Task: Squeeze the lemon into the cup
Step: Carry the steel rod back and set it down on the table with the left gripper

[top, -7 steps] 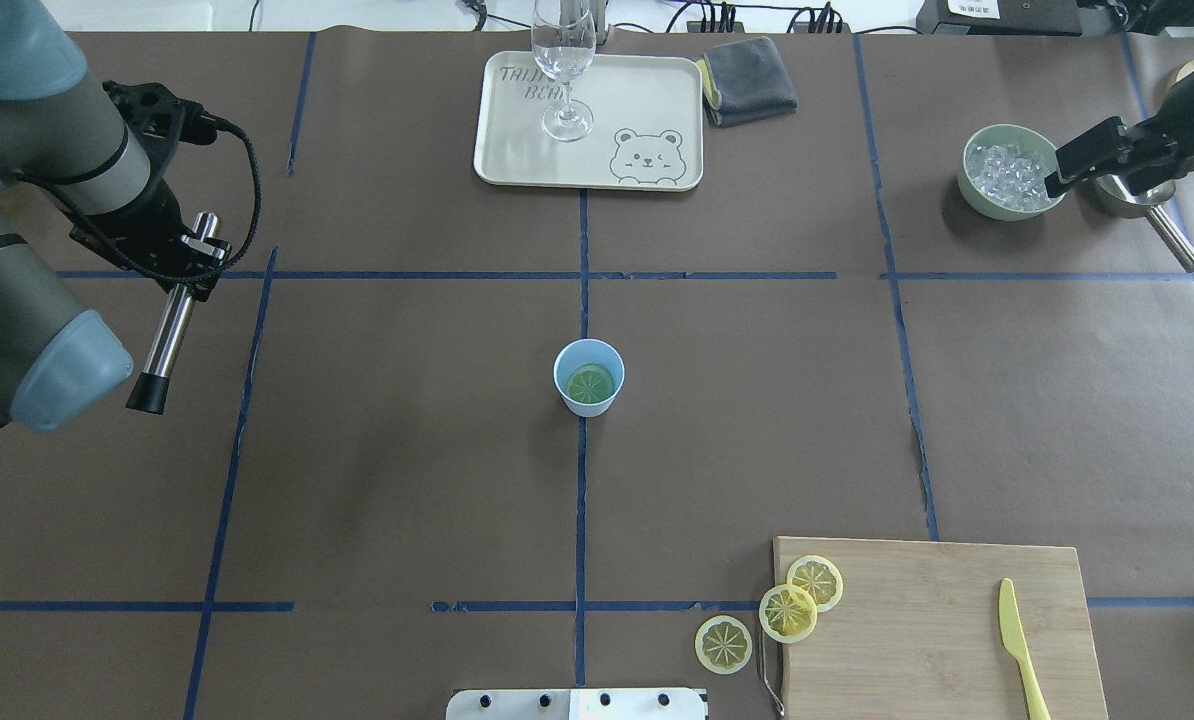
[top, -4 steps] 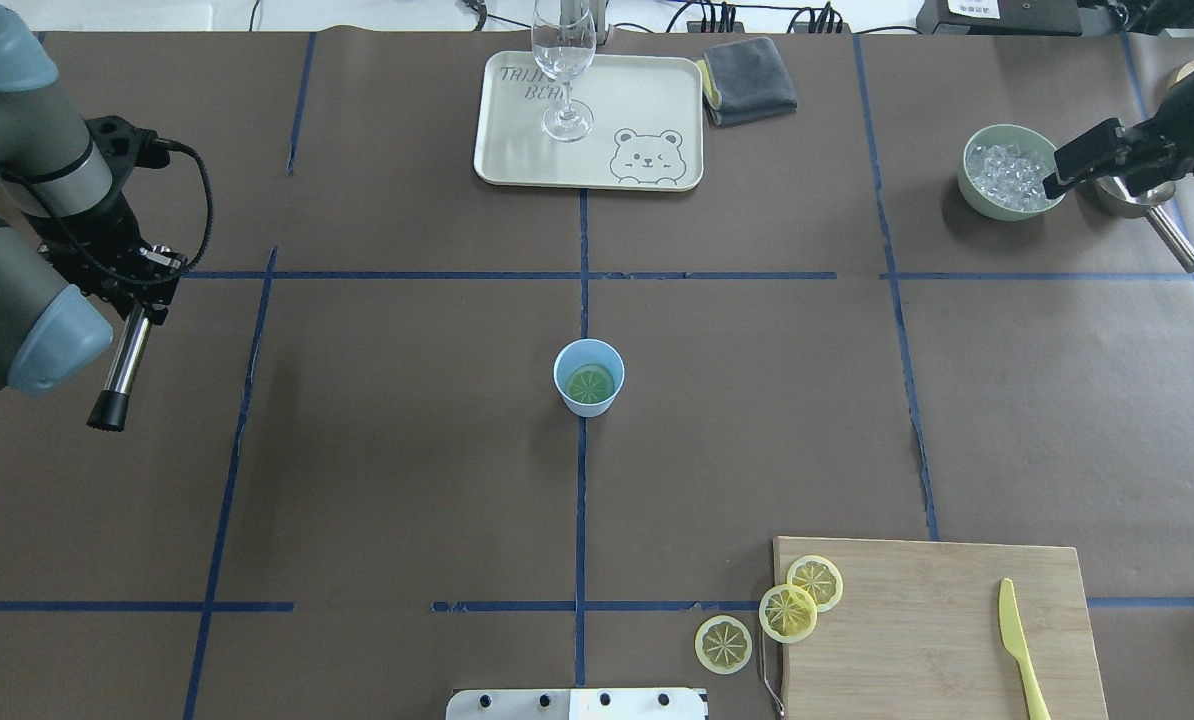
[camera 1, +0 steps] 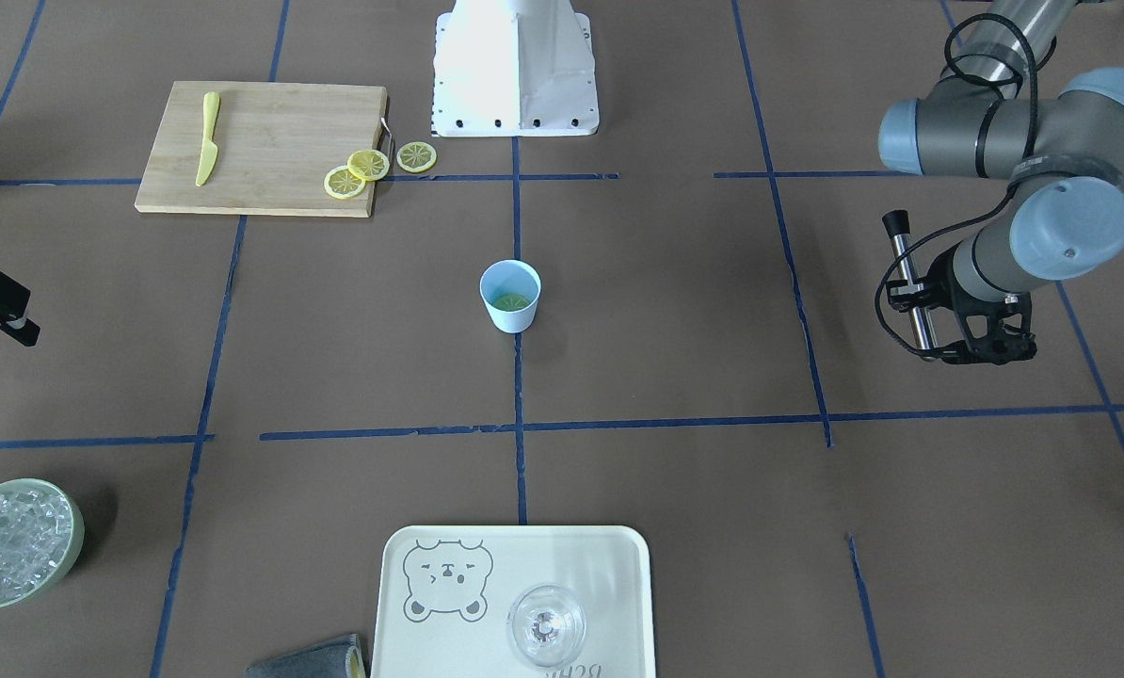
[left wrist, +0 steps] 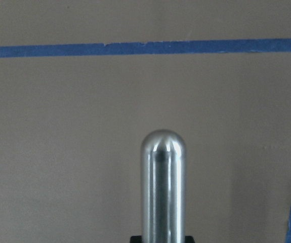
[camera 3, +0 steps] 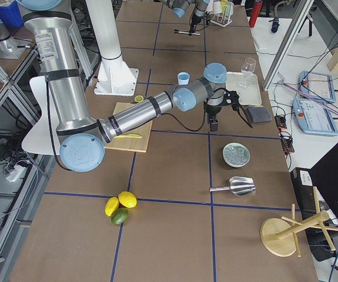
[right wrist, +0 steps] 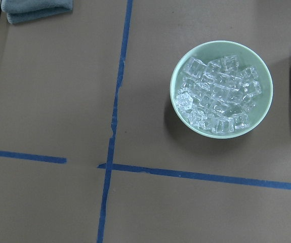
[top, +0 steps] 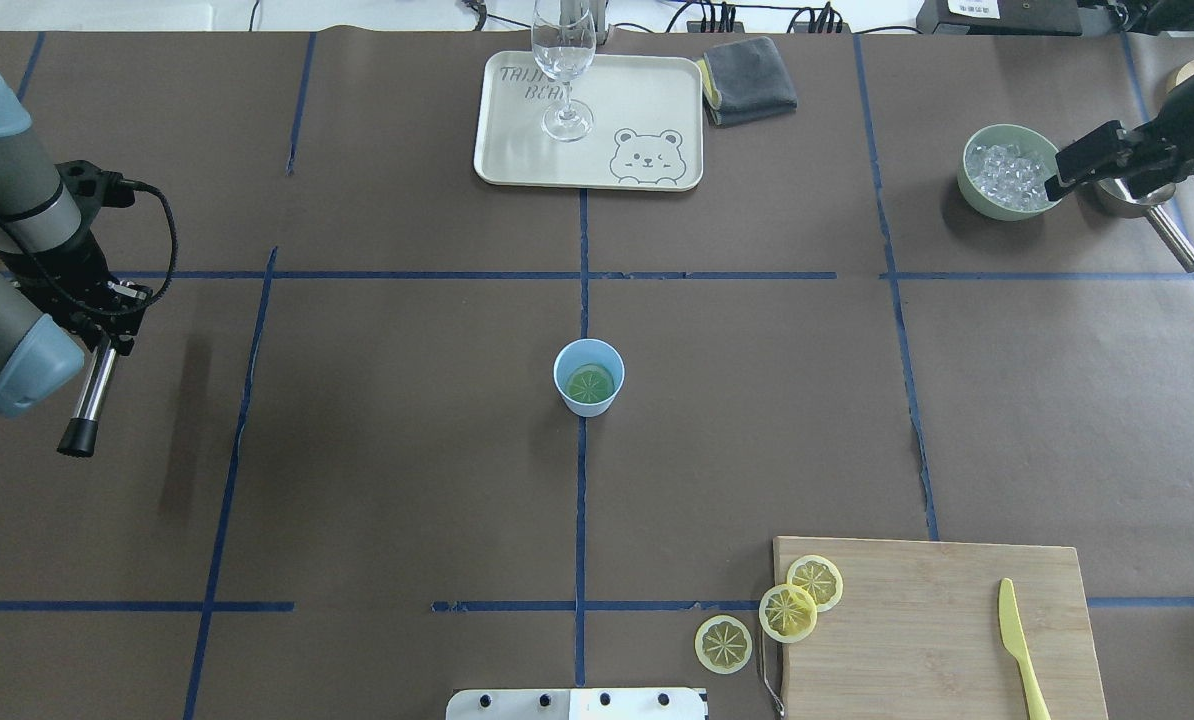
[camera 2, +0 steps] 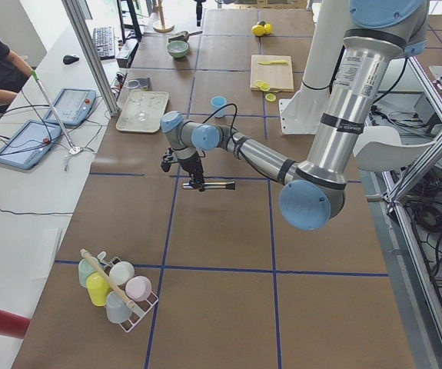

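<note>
Front-facing view: the cup [camera 1: 510, 320], one smooth pale blue tapered tumbler, stands between the two claws and well apart from both. The lemon [camera 1: 511, 301], a thin round slice, lies flat on the cup's bottom.
Left claw [camera 1: 920, 306]: clamped on one polished steel rod [camera 1: 904, 268] with a black cap.
Right claw [camera 1: 2, 315]: only a black tip enters at the view's edge, and its spread cannot be told.
Overhead view: three more slices [top: 787, 612], with yellow rims and paler segmented faces, make four in all. Two overlap on the corner of the wooden board [top: 937, 620] and one lies on the brown paper just beside it. One yellow knife [top: 1017, 640] lies on the board, far from either claw.
Tray [top: 517, 150]: cream with rounded corners and a printed bear; it carries one clear stemmed glass [top: 565, 60]. A folded grey cloth [top: 752, 80] lies beside it.
Left side view: the rod is held roughly level above the table. This view shows a wire rack [camera 2: 128, 307] of pastel cups, nearer the camera than the left claw.
Right side view: this view shows the whole steel scoop [camera 3: 242, 186] and three whole fruits [camera 3: 127, 200], two yellow and one green.
Left wrist view: the rod's rounded, mirror-bright end shows over brown paper and blue tape.
Right wrist view: one glossy pale green bowl [right wrist: 173, 86] heaped with clear ice cubes sits near the right claw, whose fingers are out of frame.
</note>
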Available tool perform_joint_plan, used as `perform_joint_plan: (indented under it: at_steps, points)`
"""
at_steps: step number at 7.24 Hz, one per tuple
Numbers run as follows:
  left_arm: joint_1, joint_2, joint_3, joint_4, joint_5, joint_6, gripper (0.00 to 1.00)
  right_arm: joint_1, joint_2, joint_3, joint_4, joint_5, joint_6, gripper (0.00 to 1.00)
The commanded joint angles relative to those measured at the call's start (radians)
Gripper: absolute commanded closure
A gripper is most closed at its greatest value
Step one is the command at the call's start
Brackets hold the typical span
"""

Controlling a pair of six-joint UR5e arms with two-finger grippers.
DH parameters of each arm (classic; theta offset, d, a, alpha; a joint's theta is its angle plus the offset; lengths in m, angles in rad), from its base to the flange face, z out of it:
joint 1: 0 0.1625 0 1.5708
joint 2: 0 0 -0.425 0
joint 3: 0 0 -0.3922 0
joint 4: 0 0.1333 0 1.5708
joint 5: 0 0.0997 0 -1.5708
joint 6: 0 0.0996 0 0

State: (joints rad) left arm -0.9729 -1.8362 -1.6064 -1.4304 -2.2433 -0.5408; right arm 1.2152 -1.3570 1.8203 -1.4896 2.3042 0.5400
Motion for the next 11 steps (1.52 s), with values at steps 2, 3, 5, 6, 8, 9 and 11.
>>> perform_joint_plan:
  at_steps: [2,3,5,6,8,9,11]
  points:
    - [0.0,0.075,0.045,-0.127,0.005,-0.004,1.0,0.001,-0.005,0.007,-0.001,0.0,0.0,0.0]
    - [0.002,0.086,0.046,-0.127,0.005,-0.002,1.0,0.001,-0.005,0.008,0.0,0.0,0.0,0.0]
    - [0.002,0.086,0.046,-0.128,0.007,0.002,0.27,0.001,-0.007,0.008,-0.001,0.0,0.0,0.0]
    - [0.002,0.084,0.039,-0.128,0.007,-0.001,0.0,0.001,-0.005,0.007,-0.001,0.0,0.0,0.0]
    - [-0.003,0.074,-0.021,-0.128,0.005,-0.007,0.0,0.001,-0.004,0.001,-0.003,0.0,0.0,0.0]
    - [-0.067,0.065,-0.068,-0.127,0.008,-0.02,0.0,0.001,-0.004,-0.007,-0.001,-0.002,-0.002,0.0]
    - [-0.223,-0.03,-0.076,-0.131,0.004,0.005,0.0,0.006,-0.002,-0.015,-0.001,-0.002,-0.002,0.0]
